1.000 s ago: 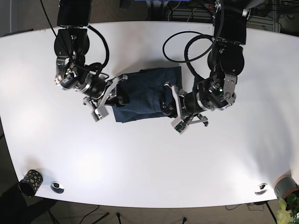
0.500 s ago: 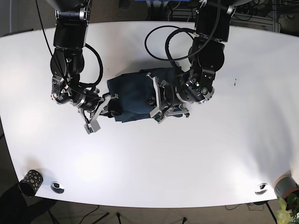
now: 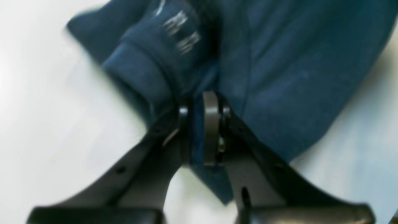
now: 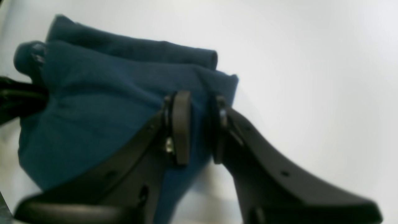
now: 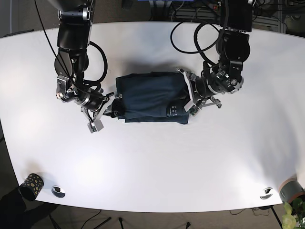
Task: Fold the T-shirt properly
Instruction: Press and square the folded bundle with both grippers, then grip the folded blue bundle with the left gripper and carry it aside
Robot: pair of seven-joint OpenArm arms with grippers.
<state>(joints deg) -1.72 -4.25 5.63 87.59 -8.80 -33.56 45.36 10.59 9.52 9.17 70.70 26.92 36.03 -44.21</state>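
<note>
The dark blue T-shirt [image 5: 147, 95] lies folded into a rough rectangle in the middle of the white table [image 5: 152, 162]. My left gripper [image 5: 185, 102] is at its right edge, and in the left wrist view the left gripper [image 3: 200, 124] is shut on a fold of the T-shirt [image 3: 279, 62], with a rolled hem bearing white lettering to its left. At the shirt's left edge my right gripper [image 5: 114, 107] holds on. In the right wrist view the right gripper [image 4: 200, 130] has the edge of the T-shirt [image 4: 93, 102] pinched between its fingers.
A patterned cup [image 5: 32, 185] and a metal disc [image 5: 58, 191] sit at the table's front left corner. Another disc [image 5: 267, 193] and a grey pot [image 5: 291, 190] with a plant are at the front right. Cables hang over the far edge.
My left gripper went toward the shirt's middle, then back out to its right edge. The shirt was already folded and keeps about the same size and shape. My right gripper stayed at the left edge.
</note>
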